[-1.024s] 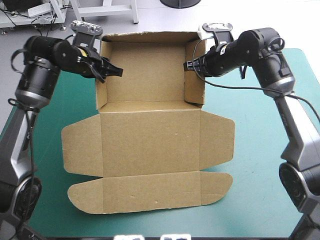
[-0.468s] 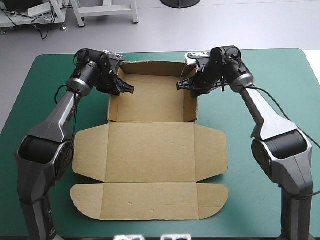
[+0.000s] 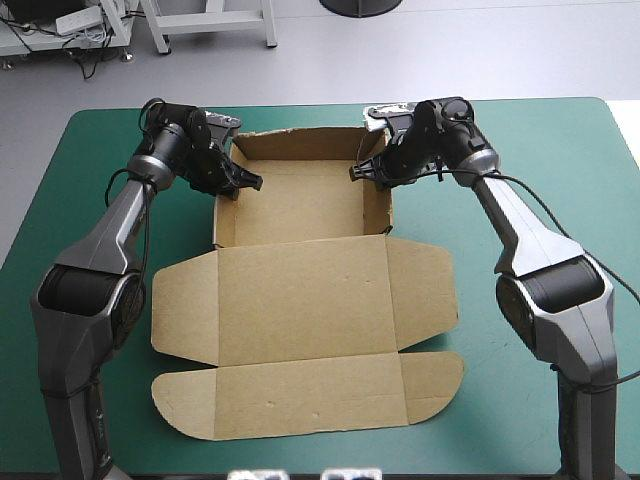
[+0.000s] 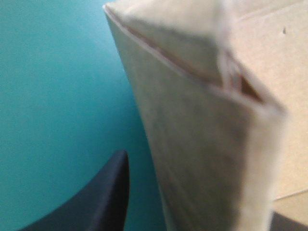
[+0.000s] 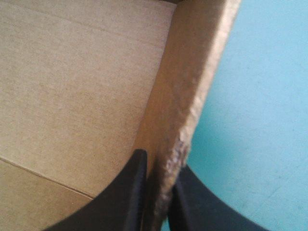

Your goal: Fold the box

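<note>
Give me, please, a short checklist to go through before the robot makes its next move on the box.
1. Right gripper shut on the right wall of the box: not ok; it is opening.
2. Left gripper gripping the left wall: not ok; its fingers stand open, one on either side of the wall.
3. Far wall and both side walls raised: ok.
4. Lid lying flat on the table: ok.
5. Walls fully tucked: cannot tell.
</note>
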Robot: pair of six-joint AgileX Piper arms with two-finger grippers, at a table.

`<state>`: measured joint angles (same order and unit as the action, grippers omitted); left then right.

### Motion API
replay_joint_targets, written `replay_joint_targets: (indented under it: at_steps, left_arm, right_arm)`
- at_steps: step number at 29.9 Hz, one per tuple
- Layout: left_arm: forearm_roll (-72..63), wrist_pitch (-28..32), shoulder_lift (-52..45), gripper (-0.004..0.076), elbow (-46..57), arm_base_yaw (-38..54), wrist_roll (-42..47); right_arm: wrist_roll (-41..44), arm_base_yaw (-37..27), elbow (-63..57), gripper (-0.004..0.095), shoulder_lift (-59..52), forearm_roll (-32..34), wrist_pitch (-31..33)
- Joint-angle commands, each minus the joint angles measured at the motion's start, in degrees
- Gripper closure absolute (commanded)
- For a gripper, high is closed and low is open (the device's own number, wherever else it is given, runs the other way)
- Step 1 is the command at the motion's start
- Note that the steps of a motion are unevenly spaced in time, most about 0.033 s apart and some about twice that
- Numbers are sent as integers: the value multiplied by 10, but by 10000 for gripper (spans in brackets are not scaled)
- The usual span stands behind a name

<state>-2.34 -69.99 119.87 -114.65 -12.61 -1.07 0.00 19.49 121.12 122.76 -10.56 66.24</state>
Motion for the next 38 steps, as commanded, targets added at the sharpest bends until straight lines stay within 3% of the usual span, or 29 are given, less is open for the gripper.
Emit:
replay_joint_targets:
  at_steps: [1, 5, 8, 12, 28, 38]
  left_arm:
    - [-51, -36, -22, 673, -12, 10, -56]
    - [-86, -38, -19, 526, -12, 17, -66]
    - [-98, -38, -19, 391, -12, 17, -71]
    - [-100, -38, -24, 295, -12, 17, -71]
    - [-85, -39, -114, 286, -53, 17, -70]
    - [-105, -39, -280, 287, -51, 17, -23]
  right_arm:
    - [-18, 3, 12, 583, -24, 21, -23]
    - [-19, 3, 12, 453, -24, 19, -33]
    - [-20, 3, 12, 444, -24, 19, -41]
    - [-37, 3, 13, 445, -24, 24, -42]
    - [-45, 3, 85, 444, -24, 39, -42]
    - [-41, 3, 187, 446, -24, 50, 59]
